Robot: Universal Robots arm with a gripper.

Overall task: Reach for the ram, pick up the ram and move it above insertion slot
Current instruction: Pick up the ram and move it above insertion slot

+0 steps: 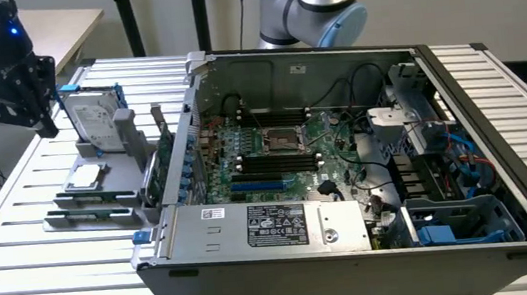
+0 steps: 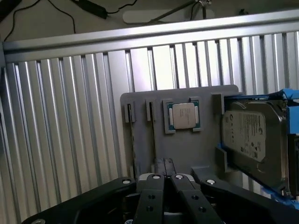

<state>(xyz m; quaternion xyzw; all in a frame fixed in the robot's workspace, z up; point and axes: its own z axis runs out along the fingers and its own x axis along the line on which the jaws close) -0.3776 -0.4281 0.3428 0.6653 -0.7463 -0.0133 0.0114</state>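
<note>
Two ram sticks stand on edge in the front slots of a grey holder (image 1: 104, 183), the nearer ram (image 1: 93, 218) and a second one (image 1: 96, 198) behind it. In the wrist view they appear edge-on as thin dark strips, one ram (image 2: 153, 140) almost in line with my fingertips and the other (image 2: 132, 144) beside it. My gripper (image 1: 48, 128) hangs above and behind the holder, at the exterior view's left, well apart from the sticks. Its black fingers (image 2: 159, 167) are pressed together with nothing between them. The black memory slots (image 1: 275, 162) lie on the motherboard inside the open computer case (image 1: 349, 254).
On the same holder sit a silver processor chip (image 1: 85, 176) (image 2: 183, 115) and an upright silver hard drive (image 1: 97, 123) (image 2: 254, 140) in a blue frame. A broader green circuit card (image 1: 165, 156) stands between holder and case. The ribbed metal table (image 1: 25, 261) extends around them.
</note>
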